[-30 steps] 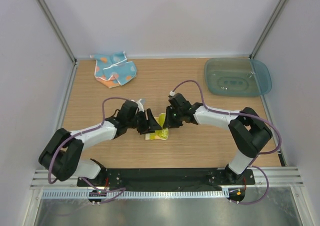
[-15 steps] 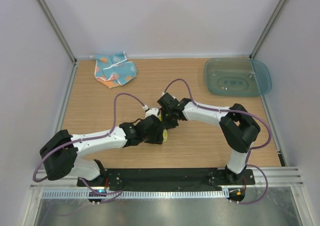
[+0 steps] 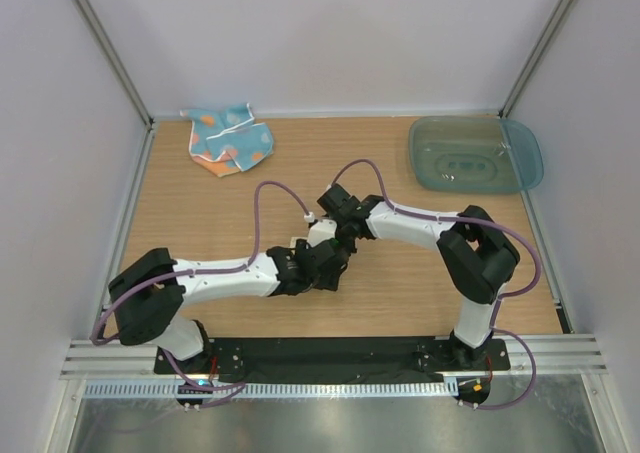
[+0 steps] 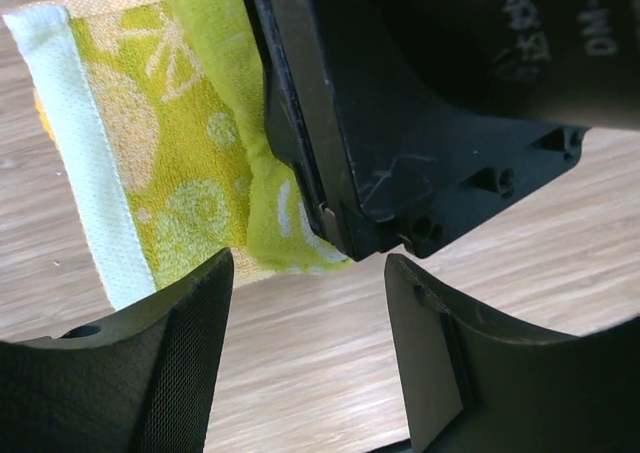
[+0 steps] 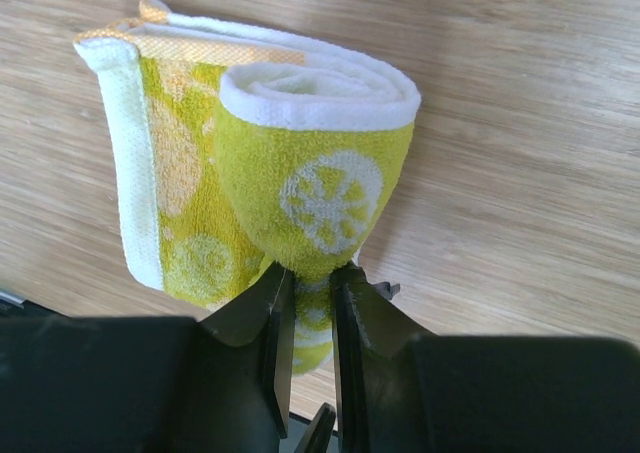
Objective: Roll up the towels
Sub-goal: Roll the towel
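Note:
A yellow-green lemon-print towel lies on the wooden table, its right part rolled into a thick tube and its left part still flat. My right gripper is shut on the end of the roll. In the left wrist view the towel lies just beyond my left gripper, which is open and empty over bare wood, with the right gripper's black body close above it. In the top view both grippers, left and right, meet at the table's middle and hide the towel.
A crumpled blue and orange towel lies at the back left. A teal plastic tub sits at the back right. The cell's walls and metal posts enclose the table.
My left arm has reached to the right and under the right gripper. My right gripper has stayed almost in place with the towel, which is now hidden in the top view.

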Available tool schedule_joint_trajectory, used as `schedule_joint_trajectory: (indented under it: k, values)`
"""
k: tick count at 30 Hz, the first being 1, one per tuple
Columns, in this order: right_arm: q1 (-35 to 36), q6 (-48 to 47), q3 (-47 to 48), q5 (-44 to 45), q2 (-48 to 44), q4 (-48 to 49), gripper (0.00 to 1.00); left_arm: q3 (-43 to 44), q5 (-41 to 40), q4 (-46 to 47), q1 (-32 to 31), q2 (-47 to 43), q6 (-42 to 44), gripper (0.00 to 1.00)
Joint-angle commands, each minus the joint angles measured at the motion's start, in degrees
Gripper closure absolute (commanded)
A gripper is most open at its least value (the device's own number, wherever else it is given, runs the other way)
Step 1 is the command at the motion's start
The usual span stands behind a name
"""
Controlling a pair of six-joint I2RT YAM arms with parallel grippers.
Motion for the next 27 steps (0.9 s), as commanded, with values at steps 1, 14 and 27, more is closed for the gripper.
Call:
schedule_joint_trajectory:
  k: [1,14,27]
  values:
    - [1.1,0.4,-0.1,-1.4,0.6,-0.1,0.77,3.0,-3.3,1.0,-0.6,2.6,0.7,0.37]
    - [0.6,3.4,-1.5,-6.9,0.2,2.6,0.68,2.3,-6.2,3.6,-2.6,7.0,-1.1,0.52]
    - [-5.1,6.1,-4.9,-10.8,-3.4,4.1,0.51,-1.6,-6.4,1.8,-2.7,7.2,-7.2,0.63]
